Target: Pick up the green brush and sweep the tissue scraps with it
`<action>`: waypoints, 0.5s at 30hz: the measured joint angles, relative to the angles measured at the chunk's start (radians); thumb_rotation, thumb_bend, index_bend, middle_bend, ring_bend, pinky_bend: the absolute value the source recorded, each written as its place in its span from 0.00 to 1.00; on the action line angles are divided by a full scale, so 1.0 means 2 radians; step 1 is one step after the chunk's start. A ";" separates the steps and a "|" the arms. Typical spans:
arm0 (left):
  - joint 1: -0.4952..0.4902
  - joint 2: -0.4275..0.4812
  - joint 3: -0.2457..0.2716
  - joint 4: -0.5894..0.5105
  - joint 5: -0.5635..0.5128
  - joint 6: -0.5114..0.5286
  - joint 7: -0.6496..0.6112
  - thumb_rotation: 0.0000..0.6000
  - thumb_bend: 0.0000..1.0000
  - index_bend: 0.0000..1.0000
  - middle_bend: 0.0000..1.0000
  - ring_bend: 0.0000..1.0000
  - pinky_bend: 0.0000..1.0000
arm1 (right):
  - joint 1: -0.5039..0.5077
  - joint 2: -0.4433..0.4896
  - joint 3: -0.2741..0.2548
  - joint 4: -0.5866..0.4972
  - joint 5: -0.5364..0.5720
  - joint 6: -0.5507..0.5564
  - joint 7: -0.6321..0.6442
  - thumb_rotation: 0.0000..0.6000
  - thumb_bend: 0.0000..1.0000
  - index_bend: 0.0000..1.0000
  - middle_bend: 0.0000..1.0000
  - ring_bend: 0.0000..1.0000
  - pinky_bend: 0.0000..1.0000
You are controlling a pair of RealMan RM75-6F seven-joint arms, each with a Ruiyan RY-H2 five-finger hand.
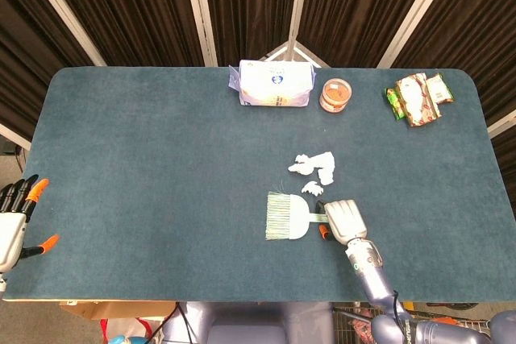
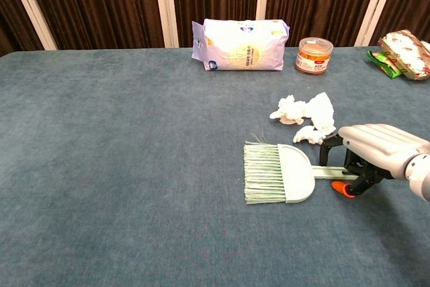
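Two hands show, and only one is at work. The right hand (image 2: 376, 149) sits low over the handle of the green brush (image 2: 279, 173), fingers curled down on either side of the thin stem, with an orange-tipped digit touching the surface just beneath it. Whether the fingers have actually clamped the handle I cannot tell; the brush lies flat, so the lift looks not yet made.

The brush lies near the middle of the surface (image 1: 145, 159), bristles pointing left and handle pointing right, which puts the handle on the side the right arm reaches from. The tissue scraps (image 2: 306, 113) lie in a small white heap just beyond the handle on the far side, close enough that a short sweep should reach them once the brush is up.

At the near left edge the left hand (image 1: 14, 219) hangs off the surface with fingers apart and nothing in them, well clear of the work.

Along the far edge stand a wipes packet (image 1: 274, 84), a small jar (image 1: 337, 95) and some snack packets (image 1: 418, 97), all well apart from the sweeping area.
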 measured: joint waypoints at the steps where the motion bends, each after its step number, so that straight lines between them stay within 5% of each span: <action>1: 0.000 0.000 0.000 0.000 0.000 0.000 0.000 1.00 0.00 0.00 0.00 0.00 0.00 | 0.000 -0.002 -0.001 0.002 0.000 0.000 0.002 1.00 0.35 0.52 0.97 1.00 0.96; 6: 0.000 0.000 0.000 0.000 0.000 0.000 0.000 1.00 0.00 0.00 0.00 0.00 0.00 | -0.001 -0.008 -0.005 0.009 -0.006 0.002 0.008 1.00 0.42 0.69 0.97 1.00 0.97; 15: 0.000 0.000 0.000 0.000 -0.001 -0.001 -0.001 1.00 0.00 0.00 0.00 0.00 0.00 | -0.002 -0.003 -0.004 0.007 -0.017 0.009 0.019 1.00 0.57 0.74 0.98 1.00 0.96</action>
